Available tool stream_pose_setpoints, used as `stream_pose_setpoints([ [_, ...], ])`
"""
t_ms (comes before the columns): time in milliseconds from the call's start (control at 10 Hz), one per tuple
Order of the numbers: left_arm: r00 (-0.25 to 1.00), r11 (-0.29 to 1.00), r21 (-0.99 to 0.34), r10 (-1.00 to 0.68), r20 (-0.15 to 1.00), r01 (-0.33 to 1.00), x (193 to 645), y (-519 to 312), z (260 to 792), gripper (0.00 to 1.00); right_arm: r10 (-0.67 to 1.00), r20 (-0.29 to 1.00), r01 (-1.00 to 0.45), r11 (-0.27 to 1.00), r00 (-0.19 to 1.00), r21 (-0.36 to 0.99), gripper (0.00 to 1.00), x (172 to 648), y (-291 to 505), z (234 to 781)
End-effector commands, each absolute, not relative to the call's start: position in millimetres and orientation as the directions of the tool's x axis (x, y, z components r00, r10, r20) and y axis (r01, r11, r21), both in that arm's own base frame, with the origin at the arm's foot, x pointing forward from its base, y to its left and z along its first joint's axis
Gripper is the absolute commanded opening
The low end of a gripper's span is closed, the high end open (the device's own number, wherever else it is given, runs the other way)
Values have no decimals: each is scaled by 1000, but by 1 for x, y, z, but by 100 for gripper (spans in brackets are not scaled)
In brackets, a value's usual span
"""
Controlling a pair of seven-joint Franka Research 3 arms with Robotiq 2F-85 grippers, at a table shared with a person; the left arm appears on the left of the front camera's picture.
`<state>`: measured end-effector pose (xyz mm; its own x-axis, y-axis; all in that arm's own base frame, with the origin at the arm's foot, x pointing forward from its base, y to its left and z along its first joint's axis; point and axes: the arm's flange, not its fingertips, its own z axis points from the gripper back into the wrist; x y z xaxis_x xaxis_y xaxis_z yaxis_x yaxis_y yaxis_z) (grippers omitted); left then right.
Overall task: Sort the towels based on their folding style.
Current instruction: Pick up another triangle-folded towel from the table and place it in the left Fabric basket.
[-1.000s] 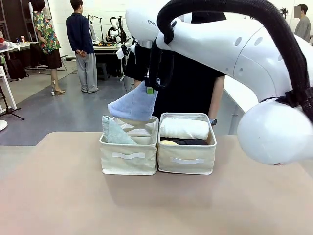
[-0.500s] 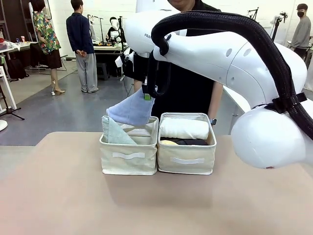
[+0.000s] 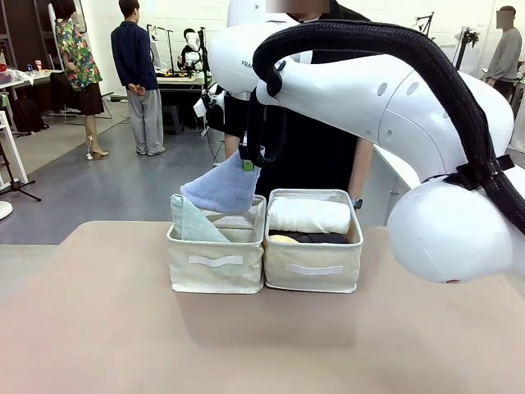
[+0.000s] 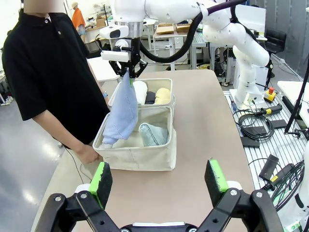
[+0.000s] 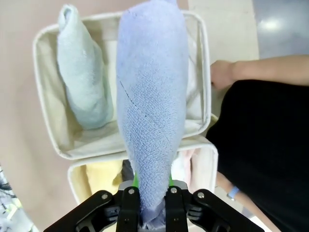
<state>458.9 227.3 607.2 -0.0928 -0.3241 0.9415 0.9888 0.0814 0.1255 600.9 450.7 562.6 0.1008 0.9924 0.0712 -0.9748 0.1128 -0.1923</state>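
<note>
The right claw (image 5: 153, 191) is clamped on the narrow tip of the light blue cone-shaped terry towel (image 3: 221, 185), which hangs over the left beige fabric bin (image 3: 216, 263) (a pale green cone towel (image 3: 193, 222) sits inside). The right beige bin (image 3: 314, 267) holds the white rolled towel (image 3: 309, 215), with yellow (image 3: 283, 239) and dark grey (image 3: 321, 238) rolls beneath. The left claw (image 4: 161, 178) stands spread wide, empty, above the surface (image 3: 262, 345).

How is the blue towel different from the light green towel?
The light blue towel hangs in the air, pinched at its narrow end by the right gripper; the pale green towel sits inside the left bin with nothing holding it. The blue one looks bigger and longer than the green one. Blue hangs wide end down into the bin; green leans in a corner. Both are fluffy towels folded into cone shapes.
</note>
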Motion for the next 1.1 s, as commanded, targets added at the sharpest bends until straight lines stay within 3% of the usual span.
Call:
stream_pose_setpoints([
  [0, -99, 84, 131, -311, 945, 988, 456, 227, 609, 100, 992, 82, -974, 113, 99, -197, 17, 601, 450, 566],
  [1000, -99, 84, 131, -311, 945, 988, 456, 227, 609, 100, 982, 157, -986, 124, 106, -107, 17, 602, 406, 510],
])
